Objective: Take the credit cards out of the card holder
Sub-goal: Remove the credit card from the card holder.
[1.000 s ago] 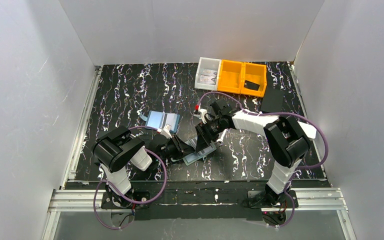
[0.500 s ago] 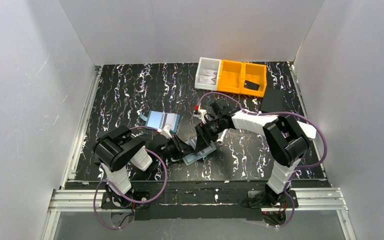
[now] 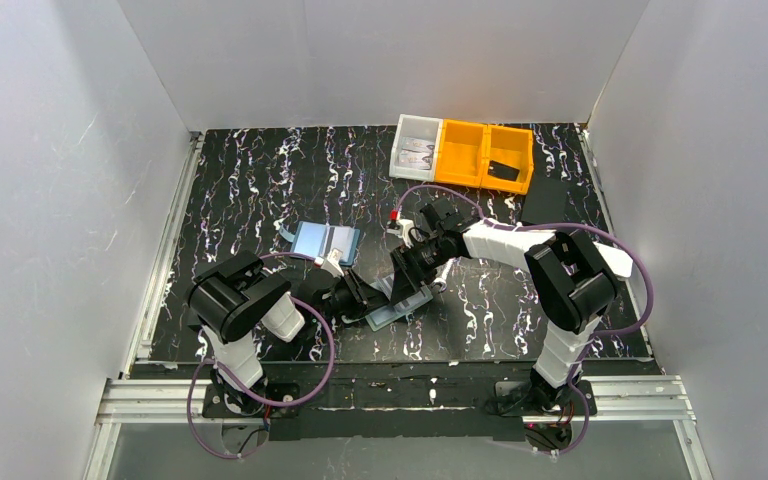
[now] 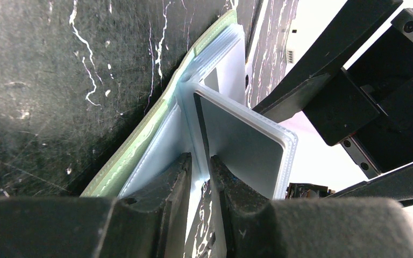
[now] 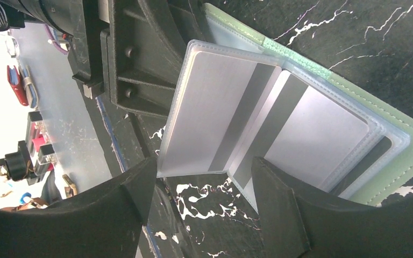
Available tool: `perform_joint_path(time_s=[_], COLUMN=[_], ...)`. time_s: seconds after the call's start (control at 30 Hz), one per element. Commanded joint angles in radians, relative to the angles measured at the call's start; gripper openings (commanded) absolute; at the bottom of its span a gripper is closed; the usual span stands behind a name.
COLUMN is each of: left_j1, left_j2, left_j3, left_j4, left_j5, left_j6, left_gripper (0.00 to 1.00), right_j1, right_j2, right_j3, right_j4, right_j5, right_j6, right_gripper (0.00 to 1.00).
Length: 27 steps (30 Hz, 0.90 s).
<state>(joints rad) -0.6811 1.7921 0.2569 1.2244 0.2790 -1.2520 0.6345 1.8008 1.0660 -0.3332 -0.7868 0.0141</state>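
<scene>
The sage-green card holder (image 3: pixel 402 306) lies open on the table between my two grippers. My left gripper (image 4: pixel 200 171) is slightly open behind one clear inner panel of the card holder (image 4: pixel 140 144) and props that panel up. In the right wrist view the card holder (image 5: pixel 408 141) shows grey-blue credit cards (image 5: pixel 219 119) with dark stripes inside its clear sleeves. My right gripper (image 5: pixel 201 177) is open just above the near edge of the raised panel and holds nothing. In the top view the left gripper (image 3: pixel 358 296) and the right gripper (image 3: pixel 410 272) stand close together.
A light-blue flat rectangle with a dark stripe (image 3: pixel 325 241) lies left of the grippers. Two orange bins (image 3: pixel 483 155) and a clear bin (image 3: pixel 415 147) stand at the back; one orange bin holds a black piece (image 3: pixel 505 170). White walls enclose the table.
</scene>
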Motion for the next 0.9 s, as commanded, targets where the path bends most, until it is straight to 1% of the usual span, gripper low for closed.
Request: perform_joint_path(time_s=[0.0, 0.07, 0.27, 0.4, 0.5, 0.73, 0.87], left_j1=[0.005, 0.006, 0.006, 0.005, 0.006, 0.006, 0.009], left_j2=[0.045, 0.047, 0.05, 0.053, 0.055, 0.056, 0.059], left_j3=[-0.031, -0.031, -0.033, -0.031, -0.033, -0.033, -0.034], left_j4=[-0.163, -0.161, -0.156, -0.153, -0.15, -0.146, -0.145], left_j5=[-0.031, -0.03, -0.029, -0.028, -0.027, -0.026, -0.026], left_j6=[0.041, 0.04, 0.039, 0.037, 0.037, 0.034, 0.035], left_gripper=[0.21, 0.21, 0.21, 0.21, 0.21, 0.21, 0.21], right_j1=[-0.01, -0.013, -0.013, -0.013, -0.013, -0.013, -0.015], right_j2=[0.005, 0.006, 0.006, 0.009, 0.011, 0.014, 0.011], right_j3=[0.018, 0.019, 0.017, 0.018, 0.018, 0.02, 0.021], right_j4=[0.03, 0.029, 0.03, 0.029, 0.026, 0.023, 0.024], right_j5=[0.013, 0.007, -0.013, -0.007, 0.011, 0.025, 0.022], right_j6=[0.013, 0.016, 0.016, 0.016, 0.016, 0.017, 0.017], right_gripper=[0.74, 0.74, 0.78, 0.78, 0.77, 0.68, 0.66])
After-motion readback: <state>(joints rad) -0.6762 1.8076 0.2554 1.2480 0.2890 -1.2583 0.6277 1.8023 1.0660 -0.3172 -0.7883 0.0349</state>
